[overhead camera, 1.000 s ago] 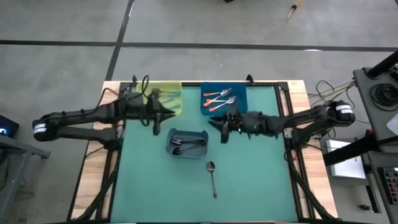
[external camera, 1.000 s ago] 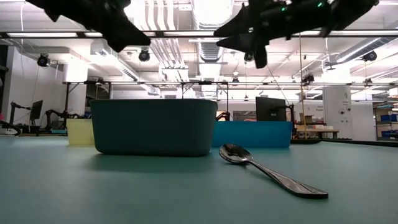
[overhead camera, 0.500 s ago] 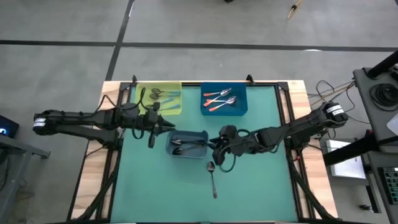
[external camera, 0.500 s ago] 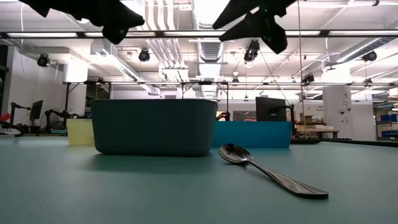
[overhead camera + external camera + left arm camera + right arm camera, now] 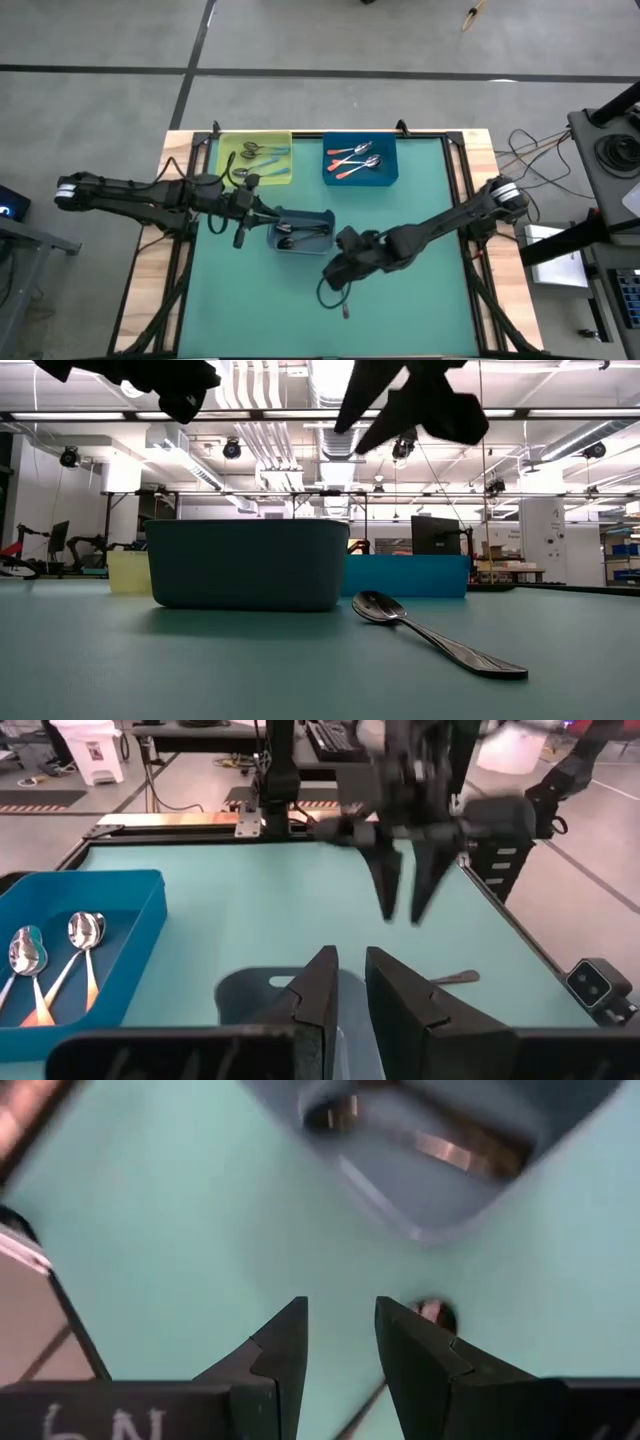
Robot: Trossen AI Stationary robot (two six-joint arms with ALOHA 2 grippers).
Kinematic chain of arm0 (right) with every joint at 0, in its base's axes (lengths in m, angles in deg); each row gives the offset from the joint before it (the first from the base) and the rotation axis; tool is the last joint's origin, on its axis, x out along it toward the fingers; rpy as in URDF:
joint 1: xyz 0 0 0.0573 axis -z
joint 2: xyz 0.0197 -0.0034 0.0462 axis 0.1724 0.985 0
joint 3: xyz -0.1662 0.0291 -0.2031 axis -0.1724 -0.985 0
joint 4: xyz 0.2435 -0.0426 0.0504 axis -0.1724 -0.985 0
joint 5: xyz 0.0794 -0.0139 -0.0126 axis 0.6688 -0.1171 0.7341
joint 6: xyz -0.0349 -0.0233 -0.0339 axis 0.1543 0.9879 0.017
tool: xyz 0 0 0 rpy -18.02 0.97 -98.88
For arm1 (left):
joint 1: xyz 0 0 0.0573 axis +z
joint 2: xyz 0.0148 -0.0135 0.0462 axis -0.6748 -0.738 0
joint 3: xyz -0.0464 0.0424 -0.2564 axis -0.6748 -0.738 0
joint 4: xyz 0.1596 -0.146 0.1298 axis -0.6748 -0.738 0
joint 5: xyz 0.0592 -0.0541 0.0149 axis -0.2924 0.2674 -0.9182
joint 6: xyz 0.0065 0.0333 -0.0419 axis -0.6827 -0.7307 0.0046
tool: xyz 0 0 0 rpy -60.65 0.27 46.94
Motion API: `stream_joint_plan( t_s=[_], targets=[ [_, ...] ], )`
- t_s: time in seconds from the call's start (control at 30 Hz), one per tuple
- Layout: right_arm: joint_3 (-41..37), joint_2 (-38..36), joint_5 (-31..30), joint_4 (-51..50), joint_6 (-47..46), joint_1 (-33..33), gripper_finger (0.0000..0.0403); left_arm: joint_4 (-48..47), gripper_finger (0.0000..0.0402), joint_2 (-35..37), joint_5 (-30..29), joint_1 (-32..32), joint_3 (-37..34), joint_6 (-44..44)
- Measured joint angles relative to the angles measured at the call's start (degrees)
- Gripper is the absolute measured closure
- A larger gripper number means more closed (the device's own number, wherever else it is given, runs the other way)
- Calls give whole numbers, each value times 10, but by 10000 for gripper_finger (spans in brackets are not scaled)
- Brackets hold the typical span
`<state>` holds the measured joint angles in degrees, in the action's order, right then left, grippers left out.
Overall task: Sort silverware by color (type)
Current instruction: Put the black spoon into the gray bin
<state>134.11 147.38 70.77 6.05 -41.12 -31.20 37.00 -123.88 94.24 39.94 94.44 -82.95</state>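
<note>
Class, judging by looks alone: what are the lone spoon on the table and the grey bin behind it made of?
Spoon: probably polished dark metal, since its bowl mirrors the ceiling lights. Grey bin: likely matte plastic, with an even, dull surface and rounded moulded corners.

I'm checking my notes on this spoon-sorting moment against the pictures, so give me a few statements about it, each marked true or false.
1. One dark metal spoon lies loose on the green table. True.
2. The yellow bin holds the orange-handled spoons. False: the orange-handled spoons lie in the blue bin.
3. The right gripper is above the loose spoon with its fingers apart and nothing between them. True.
4. The grey bin is empty. False: dark spoons lie in it.
5. The left gripper carries a spoon. False: nothing shows between its fingers; it hovers beside the grey bin.
</note>
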Motion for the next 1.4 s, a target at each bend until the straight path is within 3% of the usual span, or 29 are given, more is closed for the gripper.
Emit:
stream_joint_plan(
  t_s=[0.27,0.53,0.77,1.4],
  targets=[
    [71,100,113,-30,-60,0,294,1,364,2,0,0,0,-9],
    [82,148,181,-48,-115,-1,294,-8,364,2,1,0,0,-12],
    [81,169,183,-117,-156,-1,294,-10,364,1,2,0,0,-20],
    [83,216,163,-81,-157,-1,294,-14,364,1,1,0,0,-39]
  ],
)
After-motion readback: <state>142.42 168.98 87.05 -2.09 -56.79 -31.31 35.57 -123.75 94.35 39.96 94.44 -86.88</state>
